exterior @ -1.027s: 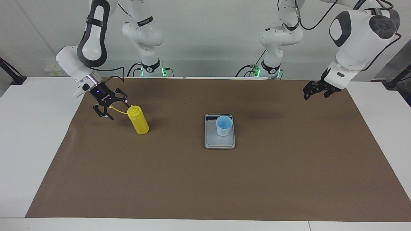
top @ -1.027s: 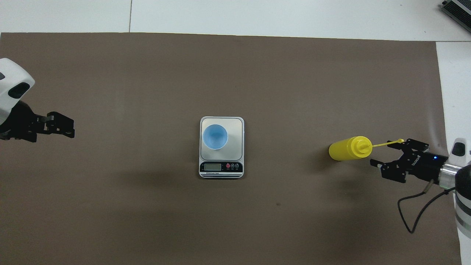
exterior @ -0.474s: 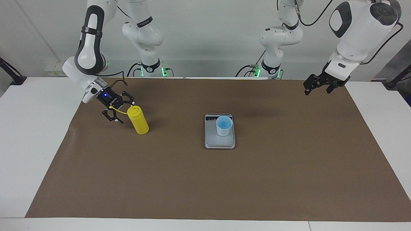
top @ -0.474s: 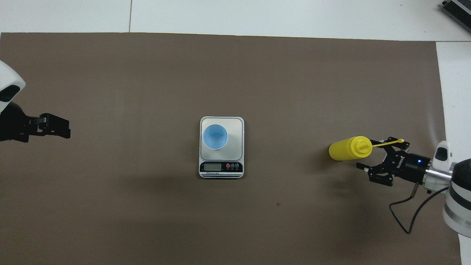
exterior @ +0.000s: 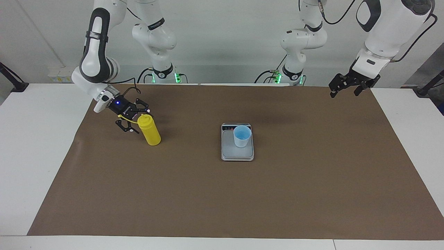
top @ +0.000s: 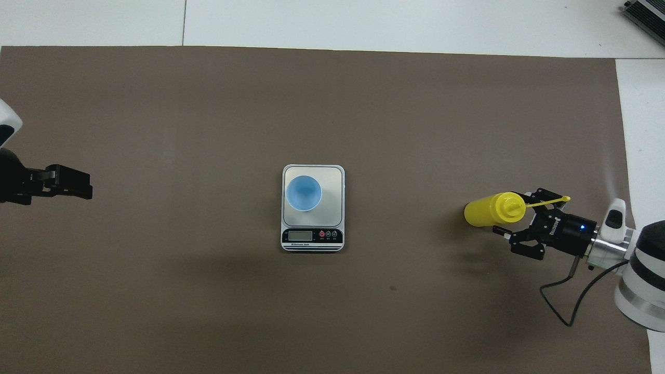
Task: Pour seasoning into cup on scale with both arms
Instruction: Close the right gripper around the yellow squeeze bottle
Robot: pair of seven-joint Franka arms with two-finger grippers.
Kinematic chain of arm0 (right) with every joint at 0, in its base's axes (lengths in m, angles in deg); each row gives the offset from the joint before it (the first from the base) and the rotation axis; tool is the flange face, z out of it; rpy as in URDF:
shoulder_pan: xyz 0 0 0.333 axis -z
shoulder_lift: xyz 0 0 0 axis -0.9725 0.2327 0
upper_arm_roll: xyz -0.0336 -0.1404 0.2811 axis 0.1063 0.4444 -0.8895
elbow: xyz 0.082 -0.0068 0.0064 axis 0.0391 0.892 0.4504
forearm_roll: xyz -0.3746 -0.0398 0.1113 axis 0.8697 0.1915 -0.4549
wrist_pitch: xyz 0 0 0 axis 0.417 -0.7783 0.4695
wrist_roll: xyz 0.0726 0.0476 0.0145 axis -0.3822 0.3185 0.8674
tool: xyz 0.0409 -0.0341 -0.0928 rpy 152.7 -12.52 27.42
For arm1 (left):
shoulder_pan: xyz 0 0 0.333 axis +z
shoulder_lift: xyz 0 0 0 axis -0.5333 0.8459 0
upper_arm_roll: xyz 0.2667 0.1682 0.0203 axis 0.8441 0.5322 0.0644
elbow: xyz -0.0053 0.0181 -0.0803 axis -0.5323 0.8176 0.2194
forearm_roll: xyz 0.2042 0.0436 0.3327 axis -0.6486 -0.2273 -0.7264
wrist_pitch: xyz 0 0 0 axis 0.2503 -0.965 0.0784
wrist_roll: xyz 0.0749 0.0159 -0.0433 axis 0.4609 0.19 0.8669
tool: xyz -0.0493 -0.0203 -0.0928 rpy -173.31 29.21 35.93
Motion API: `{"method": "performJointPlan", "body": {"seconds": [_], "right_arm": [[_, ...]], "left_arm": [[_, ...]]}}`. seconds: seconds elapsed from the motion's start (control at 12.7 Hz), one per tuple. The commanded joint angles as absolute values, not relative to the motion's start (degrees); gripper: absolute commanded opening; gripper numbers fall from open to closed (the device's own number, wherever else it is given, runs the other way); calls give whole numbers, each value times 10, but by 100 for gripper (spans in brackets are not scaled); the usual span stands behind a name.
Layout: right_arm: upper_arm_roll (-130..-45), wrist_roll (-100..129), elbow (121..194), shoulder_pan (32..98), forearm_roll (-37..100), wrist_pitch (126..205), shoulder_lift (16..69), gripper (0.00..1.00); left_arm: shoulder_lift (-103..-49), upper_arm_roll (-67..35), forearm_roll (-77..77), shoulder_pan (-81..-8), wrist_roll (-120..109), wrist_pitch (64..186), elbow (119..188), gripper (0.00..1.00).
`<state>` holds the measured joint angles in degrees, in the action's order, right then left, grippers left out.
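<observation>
Now right gripper point(exterior: 136, 120) spread wide beside upright seasoning bottle point(exterior: 149, 130), apparently not touching.

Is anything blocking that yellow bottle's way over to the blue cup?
Nothing visible does. Only bare brown mat lies between the yellow bottle and the cup on the scale.

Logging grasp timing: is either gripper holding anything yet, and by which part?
Nothing held. The right gripper is open beside the yellow bottle, not gripping it. The left gripper holds nothing.
</observation>
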<state>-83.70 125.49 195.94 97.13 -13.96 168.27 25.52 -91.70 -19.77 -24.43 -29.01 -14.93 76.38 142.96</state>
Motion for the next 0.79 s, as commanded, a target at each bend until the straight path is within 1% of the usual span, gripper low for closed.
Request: {"method": "performJointPlan", "body": {"seconds": [0.0, 0.4, 0.63, 0.71], "right_arm": [[-839, 1295, 1958, 957, -186, 1679, 282, 100], [-839, 1358, 1950, 956, -241, 1668, 338, 100], [-839, 1360, 1944, 956, -242, 1657, 339, 100], [-839, 1360, 1944, 957, -244, 1654, 339, 95]], "left_arm": [[-928, -194, -248, -299, -149, 765, 1443, 100], [-928, -197, -247, -319, -149, 769, 1443, 100], [-932, -196, -247, -312, -156, 768, 1446, 100], [-932, -196, -247, -311, -157, 768, 1446, 100]]}}
